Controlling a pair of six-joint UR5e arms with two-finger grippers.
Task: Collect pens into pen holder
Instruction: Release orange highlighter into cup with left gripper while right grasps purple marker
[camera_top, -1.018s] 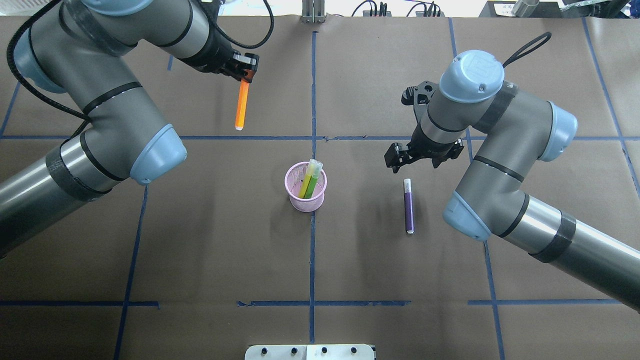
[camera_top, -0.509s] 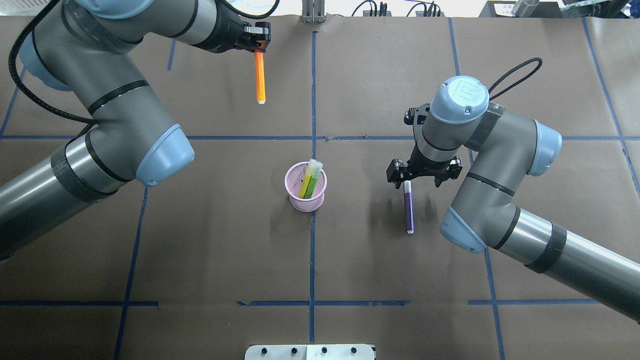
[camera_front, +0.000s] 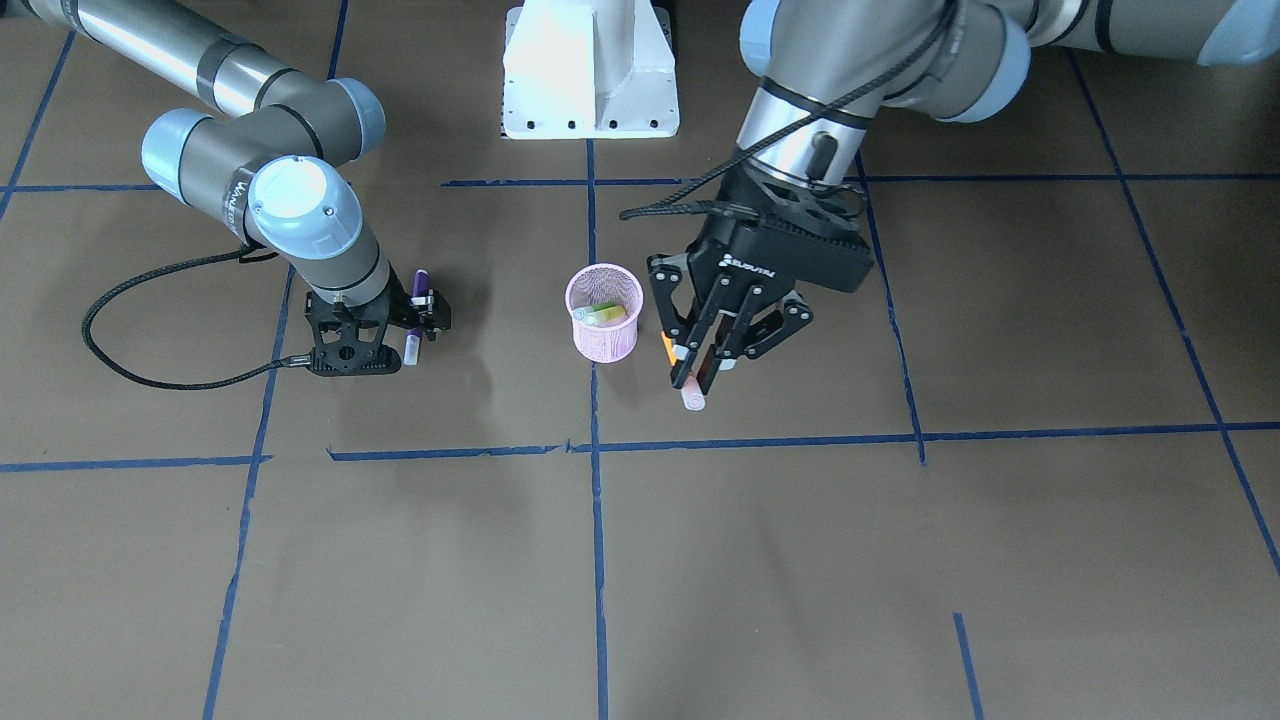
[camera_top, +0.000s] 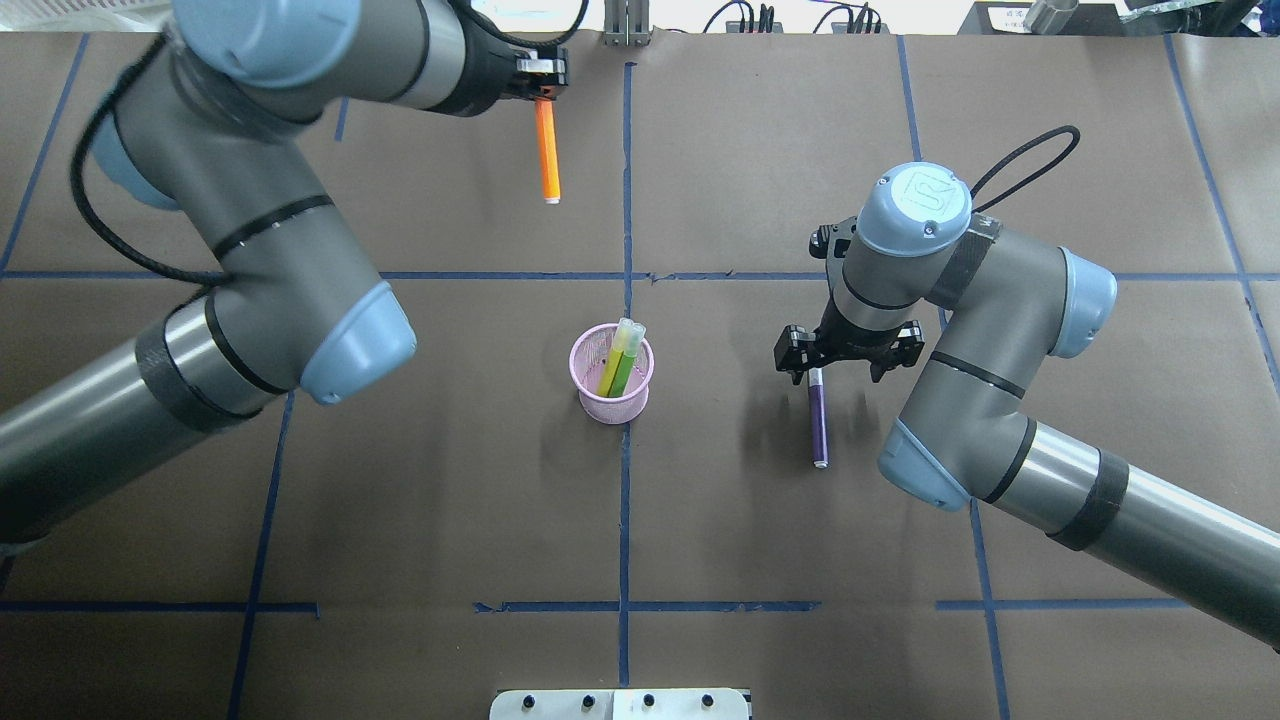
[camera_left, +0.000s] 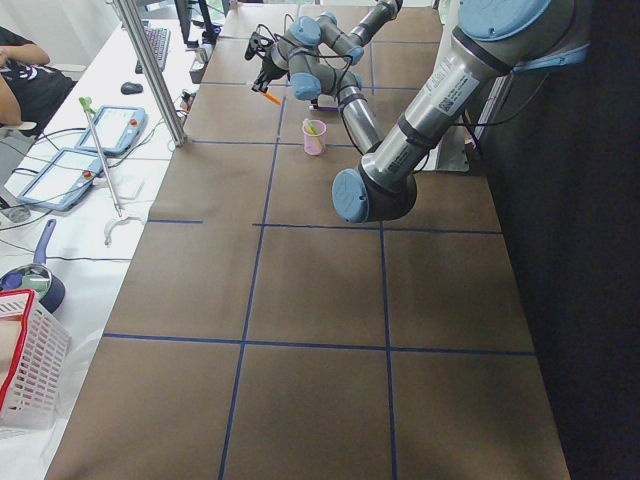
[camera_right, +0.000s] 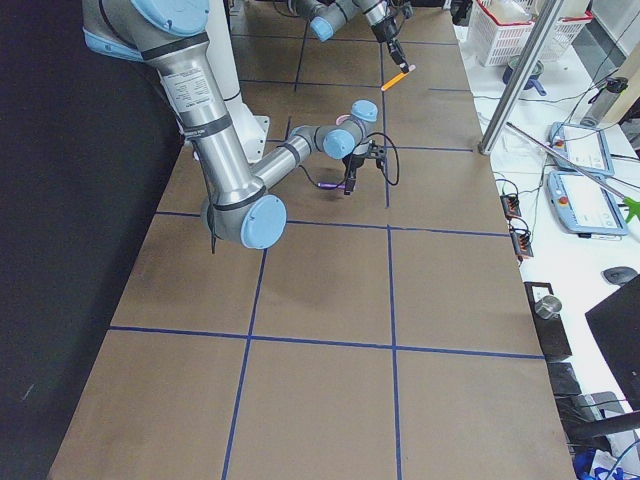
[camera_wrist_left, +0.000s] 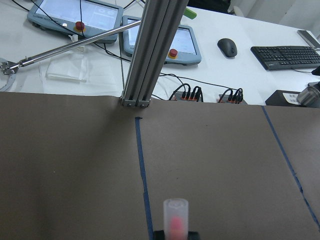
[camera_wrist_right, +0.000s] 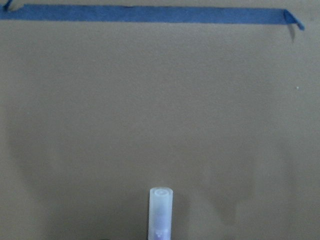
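Left tool (camera_top: 541, 93) grips orange pen (camera_top: 547, 155); pen holder (camera_top: 611, 402) contains 2 pens (camera_top: 618, 362).

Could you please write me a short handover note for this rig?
Left gripper: shut on the slim orange pen, raised over the table's far side.
Right gripper: down at the cap end of the slim purple pen lying on the table; grasp unclear.
Done: a yellow pen and a green pen stand in the small pink wire-mesh pen holder.
Left: orange and purple pens into it.
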